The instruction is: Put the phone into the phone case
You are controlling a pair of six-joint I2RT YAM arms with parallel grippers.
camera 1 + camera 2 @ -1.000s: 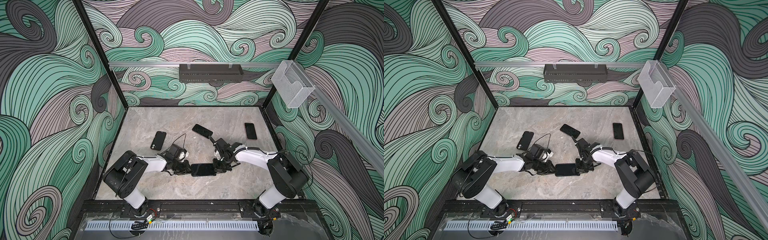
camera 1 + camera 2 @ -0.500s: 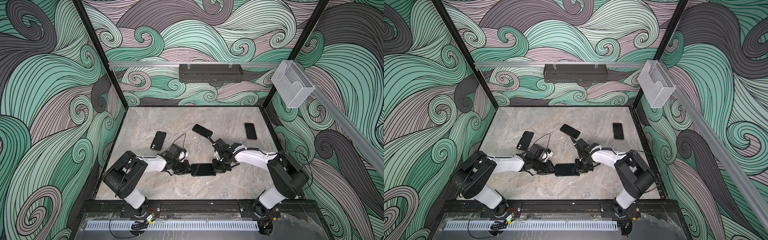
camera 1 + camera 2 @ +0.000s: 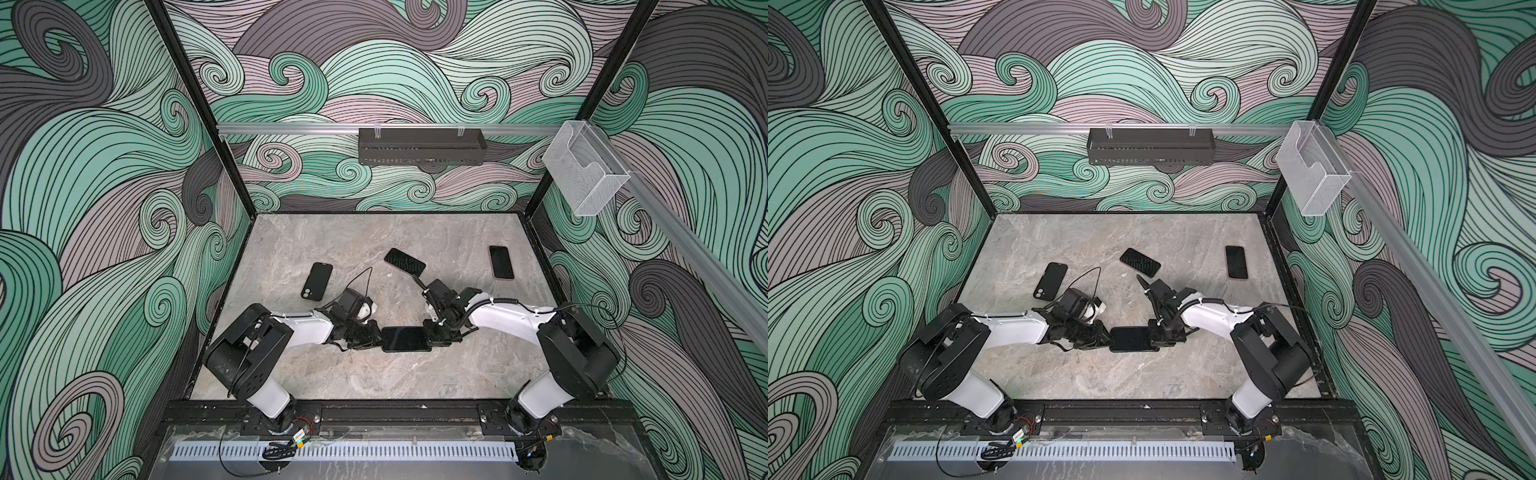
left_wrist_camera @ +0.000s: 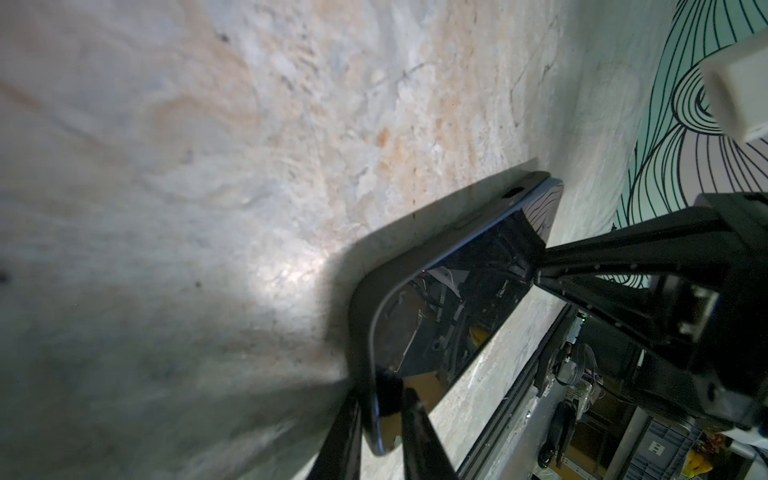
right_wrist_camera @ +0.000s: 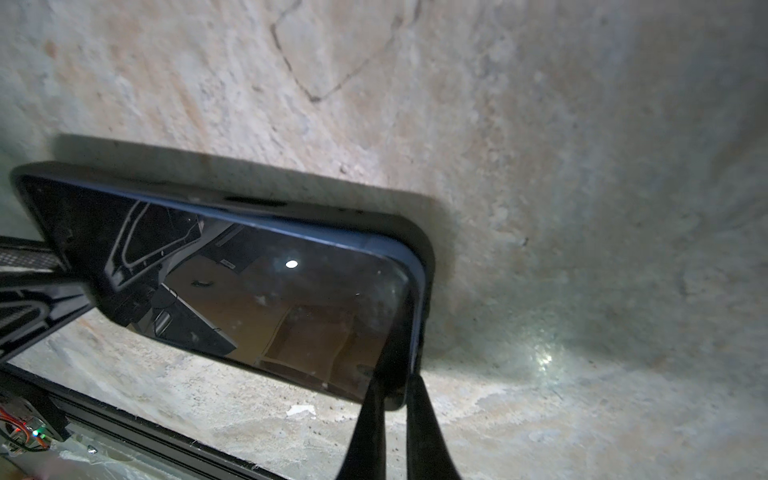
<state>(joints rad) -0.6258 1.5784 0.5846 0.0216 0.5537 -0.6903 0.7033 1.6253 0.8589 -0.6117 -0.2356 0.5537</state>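
A marble table [image 3: 374,241] is carrying the whole job. The left arm [image 3: 291,332] and right arm [image 3: 507,320] are bracketing 1 phone [image 3: 405,338] near the middle of the front edge. It is lying screen up with its long sides parallel to that edge, which is giving each arm 1 short end to work.

Behind them, a left spare [image 3: 316,281] is lying toward the left edge, a middle spare [image 3: 404,261] is sitting askew at mid-table and a right spare [image 3: 501,262] is resting near the right edge. All 3 are well apart from the work.

The phone is sitting in its case [image 4: 357,316]. In the right wrist view 1 long side is appearing to ride slightly above the case rim [image 5: 428,257], so the seating is probably not finished.

The left gripper [image 3: 368,337] is grasping the phone's near end, with 1 finger [image 4: 415,432] on the glass and the other outside the case. That grip is likely steadying both parts against sliding.

The right gripper [image 3: 432,337] is clenched, its tips [image 5: 374,407] bearing on the opposite end's corner, seemingly to push that end down into the rim.
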